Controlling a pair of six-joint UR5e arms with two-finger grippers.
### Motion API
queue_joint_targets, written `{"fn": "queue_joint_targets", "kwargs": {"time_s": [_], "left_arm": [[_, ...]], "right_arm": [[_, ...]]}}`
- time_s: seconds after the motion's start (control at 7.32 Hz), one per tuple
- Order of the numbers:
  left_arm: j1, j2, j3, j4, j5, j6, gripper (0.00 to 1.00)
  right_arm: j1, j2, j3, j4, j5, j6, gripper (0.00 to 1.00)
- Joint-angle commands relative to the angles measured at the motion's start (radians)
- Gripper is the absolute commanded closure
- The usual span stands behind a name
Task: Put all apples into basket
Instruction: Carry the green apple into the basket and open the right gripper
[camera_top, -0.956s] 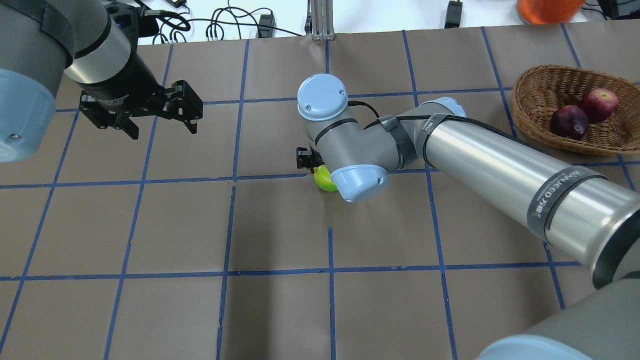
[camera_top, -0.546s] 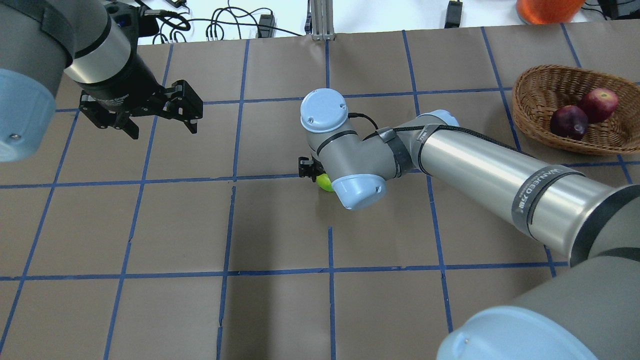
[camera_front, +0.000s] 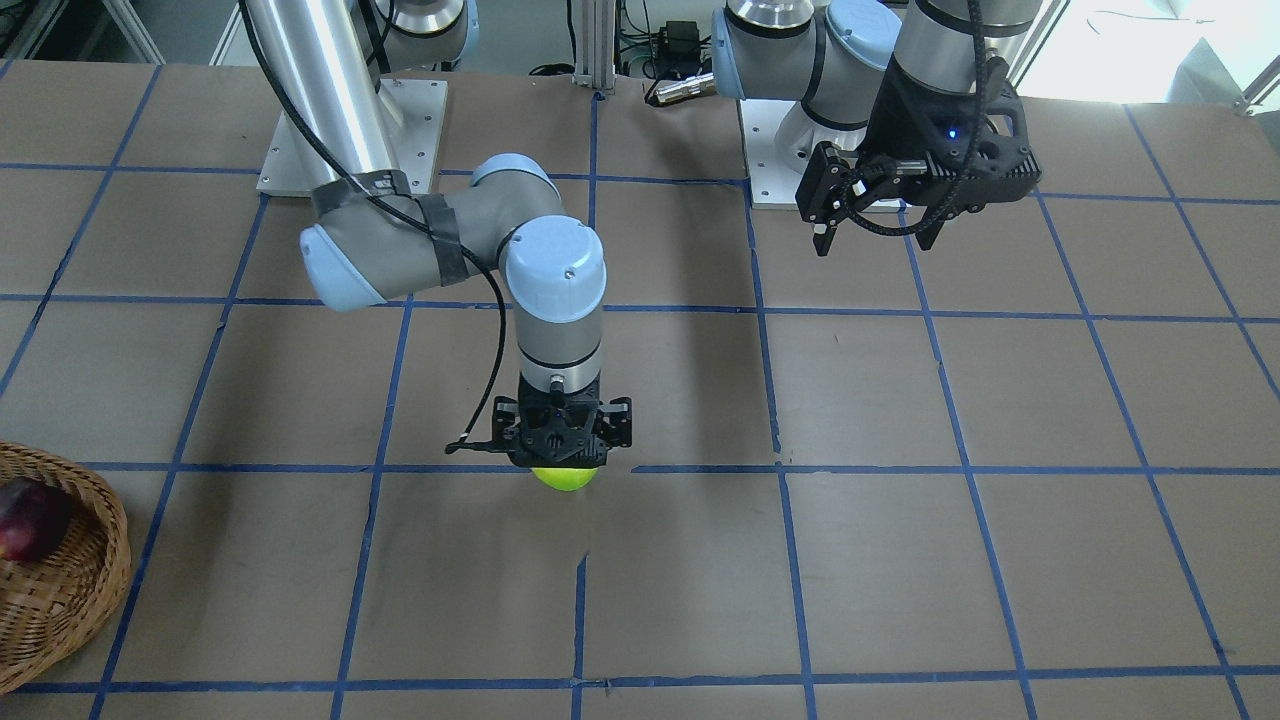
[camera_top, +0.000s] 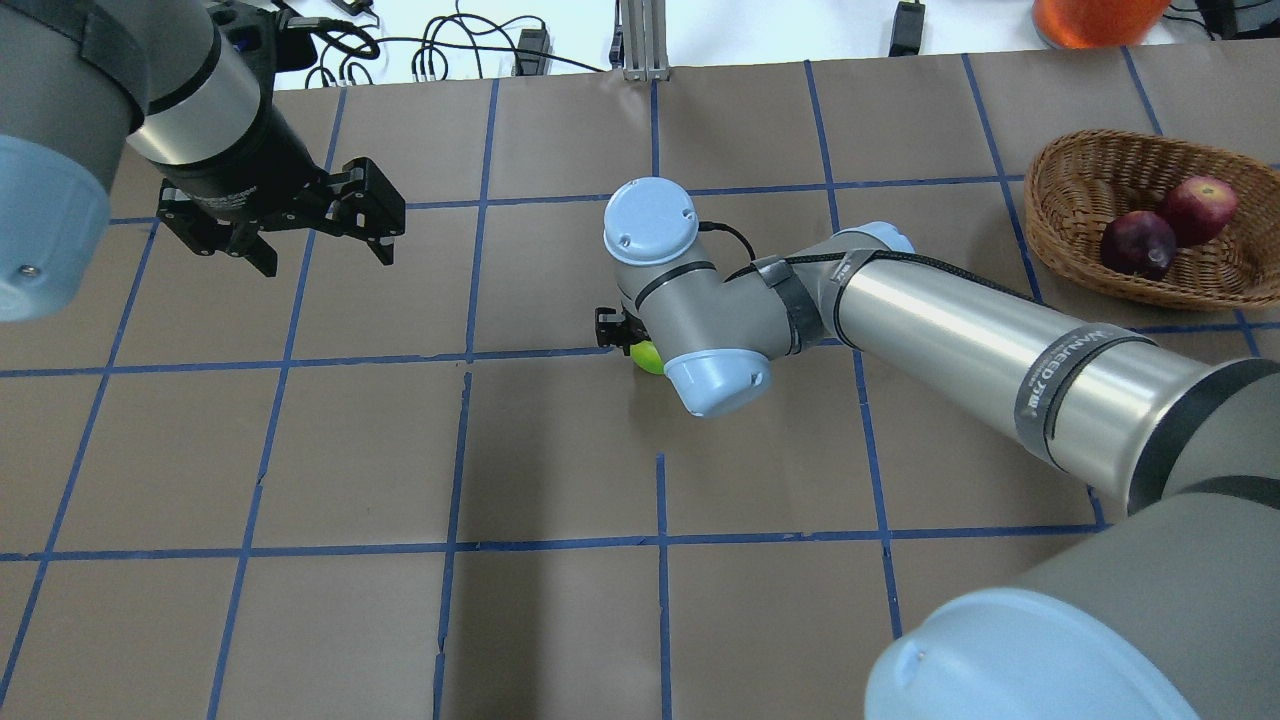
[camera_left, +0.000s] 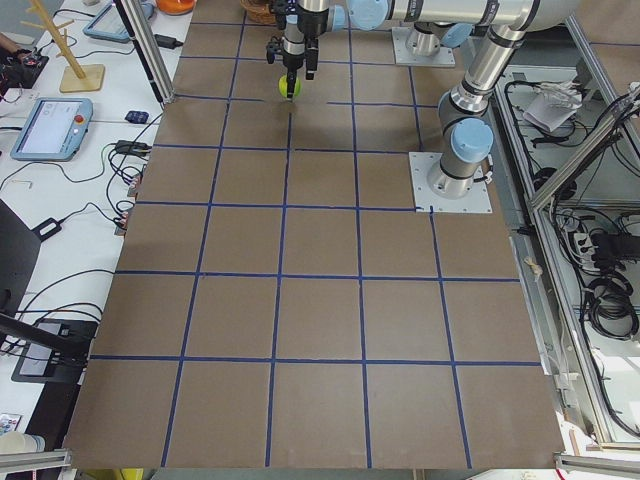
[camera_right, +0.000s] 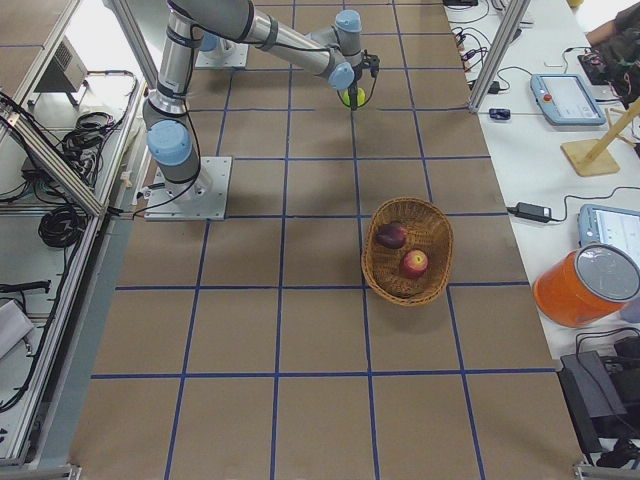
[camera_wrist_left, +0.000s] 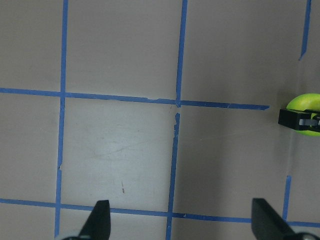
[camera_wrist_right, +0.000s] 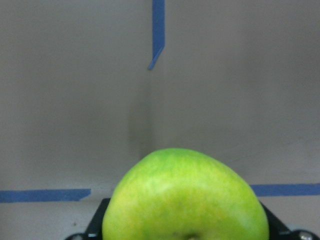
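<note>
The right gripper (camera_front: 565, 462) points straight down with its fingers pinched on the yellow-green apple (camera_front: 566, 479), gripping its upper half. Whether the fruit is clear of the table (camera_front: 900, 560) cannot be told. It sits well apart from the basket (camera_top: 1075, 190), out toward the table's middle. The red apple (camera_top: 1197, 207) and the dark maroon apple (camera_top: 1137, 243) already lie inside the basket, touching each other.

The step in hand looks like the lift and carry of the last apple. A smooth round fruit held high on its body may slip, so the grip wants to be firm and the rise straight. It should go high enough to clear the basket's rim before crossing. Release is best done low, over the bare weave beside the two fruits, so that nothing bounces out.

The left gripper (camera_top: 322, 245) hangs spread and empty, farther from the basket than the green apple, out of the path.
</note>
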Motion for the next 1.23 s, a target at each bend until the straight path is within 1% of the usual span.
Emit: {"fn": "queue_joint_targets", "kwargs": {"time_s": [0.0,0.14,0.27,0.41,0.55,0.68,0.82,0.96,1.09], "left_arm": [[-0.001,0.0,0.001,0.0,-0.001,0.0,0.0],[0.0,-0.002,0.007,0.0,-0.001,-0.001,0.0],[0.0,-0.002,0.002,0.0,-0.001,-0.001,0.0],[0.002,-0.002,0.004,0.0,-0.002,-0.001,0.0],[-0.001,0.0,0.001,-0.003,-0.005,-0.025,0.0],[-0.001,0.0,-0.002,0.001,-0.013,-0.059,0.0],[-0.001,-0.002,-0.002,0.0,-0.027,-0.055,0.0],[0.0,-0.002,-0.001,0.0,-0.025,-0.044,0.0],[-0.001,-0.002,-0.001,0.0,-0.024,-0.046,0.0]], "right_arm": [[-0.233,-0.119,-0.11,0.25,-0.008,-0.26,0.99],[-0.389,-0.132,-0.137,0.26,-0.019,-0.451,1.0],[-0.558,-0.129,-0.172,0.252,-0.011,-0.655,1.0],[-0.698,-0.091,-0.23,0.249,-0.007,-0.853,1.0],[-0.778,-0.019,-0.276,0.247,-0.008,-0.956,1.0],[-0.802,0.053,-0.295,0.228,-0.005,-0.995,1.0],[-0.802,0.098,-0.295,0.146,-0.002,-0.999,0.98],[-0.802,0.141,-0.296,0.09,0.015,-0.996,0.54],[-0.804,0.155,-0.296,0.083,0.085,-0.994,0.07]]}}
